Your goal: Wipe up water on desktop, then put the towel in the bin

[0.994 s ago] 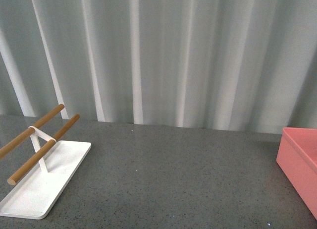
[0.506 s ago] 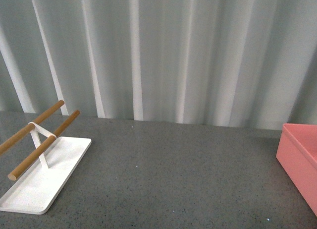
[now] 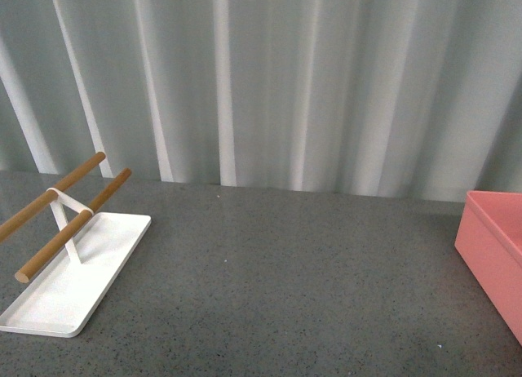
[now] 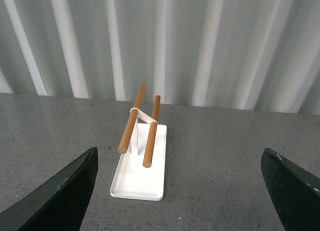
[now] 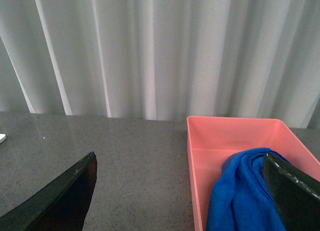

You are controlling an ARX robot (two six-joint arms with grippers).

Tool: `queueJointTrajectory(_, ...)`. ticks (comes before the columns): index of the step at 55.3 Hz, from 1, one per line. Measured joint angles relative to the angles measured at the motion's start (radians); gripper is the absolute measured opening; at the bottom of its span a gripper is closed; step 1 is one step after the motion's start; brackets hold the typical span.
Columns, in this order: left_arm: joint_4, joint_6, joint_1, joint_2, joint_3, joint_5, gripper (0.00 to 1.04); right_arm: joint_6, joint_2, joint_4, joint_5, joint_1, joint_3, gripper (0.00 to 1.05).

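Since a second ago, almost nothing on the table [image 3: 277, 279] has moved; only the front camera's view has bobbed a little, so the white tray [image 3: 73, 291] with its two wooden bars [image 3: 69, 230] and the pink bin [image 3: 493, 259] sit a bit differently in the picture. They are really in the same spots, the tray on the robot's left and the bin on its right, well apart.

From the right wrist camera, the blue towel [image 5: 245, 191] is lying bunched up inside the bin [image 5: 235, 136]. It is down in the near part of the box, between the pink walls.

Over there, the right fingers [image 5: 180, 191] are spread wide and hold nothing. One dark fingertip shows at each side of the picture, with the towel near one of them. Likewise, the left fingers [image 4: 182, 191] are spread wide and empty, looking at the tray [image 4: 140, 176].

No wet patch shows on the grey top, though a thin film would be hard to see. So the job looks done: the towel is put away, and both arms seem to be resting.
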Motion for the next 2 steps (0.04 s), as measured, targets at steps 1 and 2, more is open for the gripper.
queueJointTrajectory(1,0.000,0.000,0.000,0.000,0.000,0.000,0.98,0.000,0.000,0.000,0.000,0.000,0.000,0.98)
queueJointTrajectory(2,0.000,0.000,0.000,0.000,0.000,0.000,0.98,0.000,0.000,0.000,0.000,0.000,0.000,0.98)
